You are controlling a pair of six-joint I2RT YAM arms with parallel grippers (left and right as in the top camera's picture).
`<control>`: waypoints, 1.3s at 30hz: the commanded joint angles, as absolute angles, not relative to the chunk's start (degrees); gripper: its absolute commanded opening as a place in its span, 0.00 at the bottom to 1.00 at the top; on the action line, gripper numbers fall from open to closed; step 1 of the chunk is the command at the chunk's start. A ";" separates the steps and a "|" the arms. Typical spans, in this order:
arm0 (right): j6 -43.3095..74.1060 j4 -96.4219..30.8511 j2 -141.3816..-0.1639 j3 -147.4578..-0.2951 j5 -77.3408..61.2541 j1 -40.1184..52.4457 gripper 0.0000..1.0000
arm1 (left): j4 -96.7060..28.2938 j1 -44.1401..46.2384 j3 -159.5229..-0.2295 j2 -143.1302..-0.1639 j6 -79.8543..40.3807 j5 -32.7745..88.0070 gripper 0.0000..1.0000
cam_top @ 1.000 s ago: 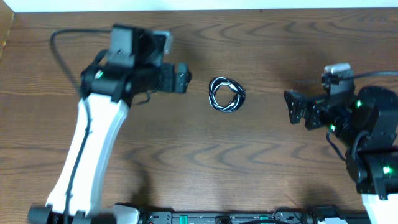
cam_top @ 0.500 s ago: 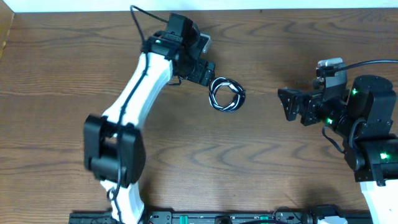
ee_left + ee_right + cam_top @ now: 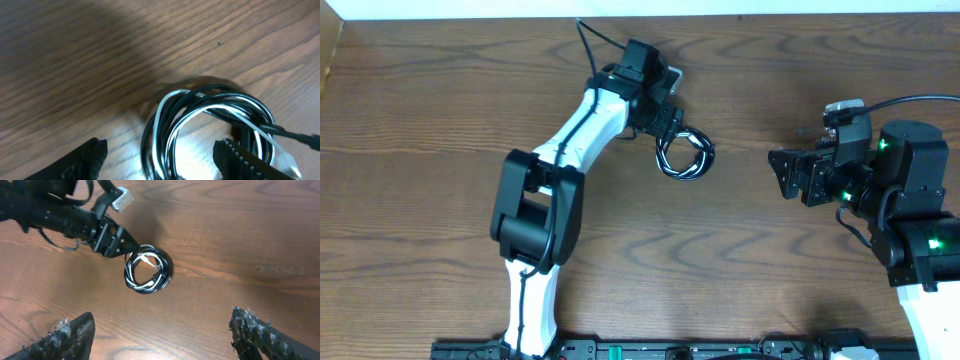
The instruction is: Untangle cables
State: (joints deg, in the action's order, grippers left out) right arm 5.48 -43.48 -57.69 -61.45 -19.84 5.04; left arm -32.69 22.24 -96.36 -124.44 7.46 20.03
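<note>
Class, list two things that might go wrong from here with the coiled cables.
1. The cables lie in one tight coil, white and black strands wound together; the open left gripper at its edge may pinch several strands and lift the whole bundle.
2. The open right gripper sits well apart from the coil, so nothing pins it; a pull may drag it across the table.

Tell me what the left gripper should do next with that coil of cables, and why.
Probably lower slightly and close on the strands between its fingers: the left gripper hangs open astride the coiled black and white cables, not yet pinching them, and the right gripper stands open, well apart.
</note>
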 commanded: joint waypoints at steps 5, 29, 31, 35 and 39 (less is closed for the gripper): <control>5.74 -44.05 -57.78 -62.46 -20.51 4.71 0.82 | -32.01 22.70 -96.95 -127.96 6.81 18.17 0.62; 6.04 -44.75 -62.39 -62.43 -21.54 4.71 0.84 | -33.39 22.70 -93.93 -127.39 3.11 19.05 0.07; 7.62 -44.16 -62.89 -62.43 -22.61 4.82 0.84 | -35.07 22.70 -94.19 -124.77 0.89 19.05 0.07; 11.27 -41.52 -64.14 -62.43 -23.73 5.72 0.82 | -39.03 22.70 -94.52 -116.75 -2.04 19.35 0.08; 13.85 -37.78 -66.15 -62.43 -24.62 7.33 0.79 | -42.50 22.70 -94.52 -107.81 -2.31 23.09 0.07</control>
State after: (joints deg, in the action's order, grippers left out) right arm 10.13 -39.31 -64.64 -61.45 -22.65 5.82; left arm -41.21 22.61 -93.91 -116.81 -0.32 19.81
